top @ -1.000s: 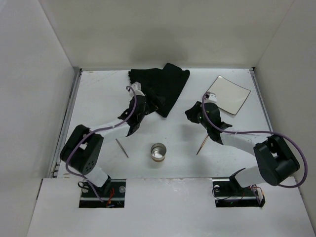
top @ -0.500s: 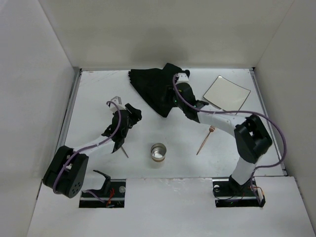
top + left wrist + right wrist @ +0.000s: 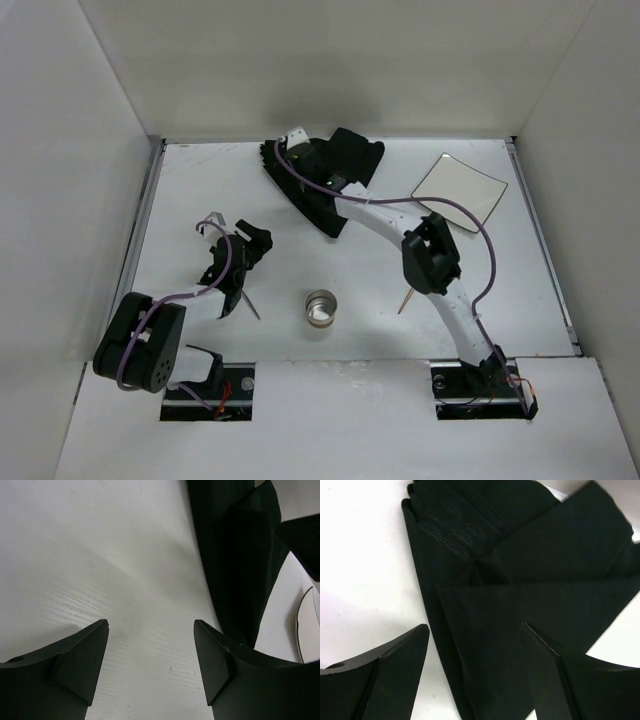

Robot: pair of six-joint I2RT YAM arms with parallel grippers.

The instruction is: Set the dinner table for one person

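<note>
Black scallop-stitched cloth (image 3: 495, 605), white dinner table (image 3: 185, 190)

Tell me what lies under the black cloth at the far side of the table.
The folded black cloth lies on the white table; only table shows around its edges. Anything between or beneath its layers is covered. The open right gripper hangs above it.

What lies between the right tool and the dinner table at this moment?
The folded black cloth lies under the open right tool, covering the dinner table there. The right wrist view shows it.
</note>
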